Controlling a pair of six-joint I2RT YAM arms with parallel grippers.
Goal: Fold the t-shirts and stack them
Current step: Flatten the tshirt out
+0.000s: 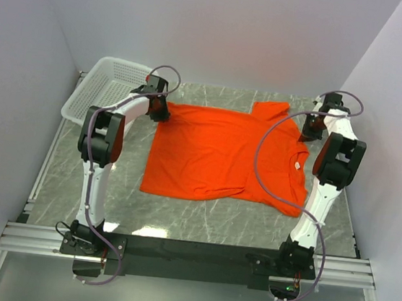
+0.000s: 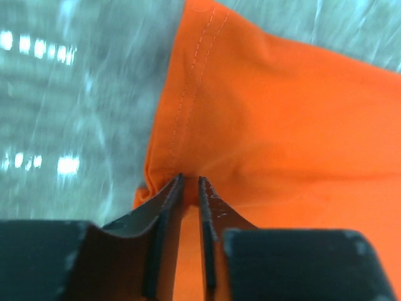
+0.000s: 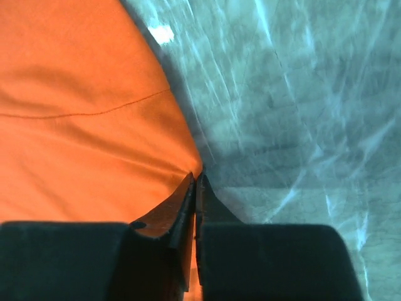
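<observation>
- The orange-red t-shirt (image 1: 222, 153) lies spread flat on the grey marbled table (image 1: 200, 223), roughly in the middle. Its collar (image 1: 298, 161) points toward the right arm and its bottom hem toward the left arm.
- One short sleeve (image 1: 271, 109) sticks out at the far edge. The other lies at the near right corner, slightly rumpled.
- A white mesh basket (image 1: 108, 74) sits at the far left corner of the table, just beside the shirt's far left corner. The left arm crosses in front of its right end. The shirt is wholly outside it, and the part of the basket's inside that shows is only its own mesh floor.
- The left gripper (image 1: 159, 106) is down at the shirt's far left hem corner. In the left wrist view its fingers (image 2: 164, 213) are closed to a thin slit with orange cloth pinched between them. The stitched hem (image 2: 188, 94) runs away from the tips, and the cloth puckers where they clamp.
- The right gripper (image 1: 311, 128) is at the far right of the shirt, near the shoulder beside the far sleeve. In the right wrist view its fingers (image 3: 182, 207) are pressed tight together on the cloth's edge. Orange fabric fills the left of that view and bare table the right.
</observation>
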